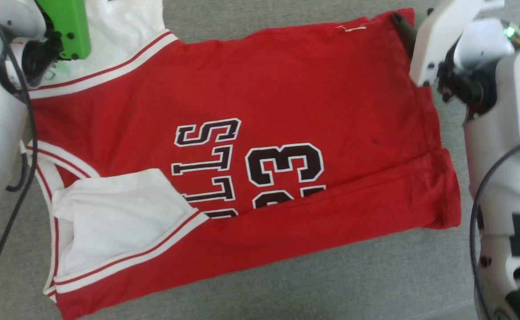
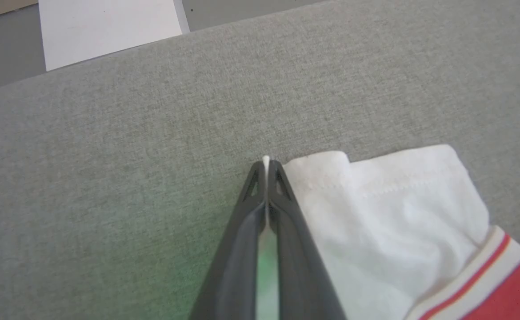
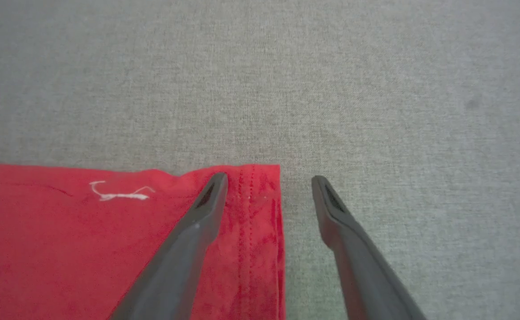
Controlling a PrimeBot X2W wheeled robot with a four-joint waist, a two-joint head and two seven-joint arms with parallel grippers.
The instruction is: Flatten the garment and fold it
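Now the left gripper (image 2: pixel 266 166) clamps the white sleeve (image 2: pixel 375 209) of the garment (image 1: pixel 295 84) (spread on the grey cloth surface (image 3: pixel 375 89)), right gripper (image 3: pixel 269 180) gaping wide astride its red hem corner

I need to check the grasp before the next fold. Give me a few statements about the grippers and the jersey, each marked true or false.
1. The left gripper is shut on the edge of the white sleeve. True.
2. The right gripper is clamped on the hem. False: its jaws stand open, with one finger over the hem corner and the other over the grey fabric surface.
3. The red jersey lies on the grey fabric surface. True.
4. The black lettering on the chest shows in full. False: a folded-over strip of red cloth along the near edge covers part of it.
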